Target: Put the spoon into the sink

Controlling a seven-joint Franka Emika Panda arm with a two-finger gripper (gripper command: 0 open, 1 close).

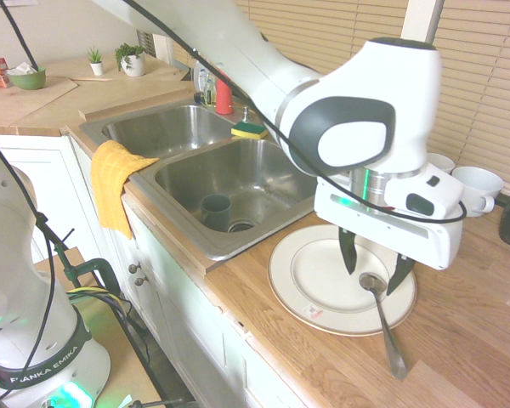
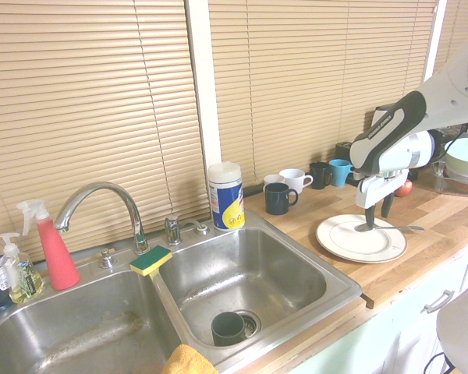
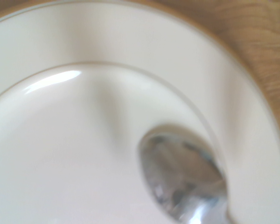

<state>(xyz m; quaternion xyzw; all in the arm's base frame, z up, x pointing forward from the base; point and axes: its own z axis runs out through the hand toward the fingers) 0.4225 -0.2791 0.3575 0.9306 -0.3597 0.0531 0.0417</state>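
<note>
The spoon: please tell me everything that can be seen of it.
The spoon is slim, plain and silvery, apparently metal. Its small oval bowl lies on the white plate, and its long straight handle crosses the rim onto the wooden counter. The gripper hangs over the bowl, fingers open on either side, not gripping it.
</note>
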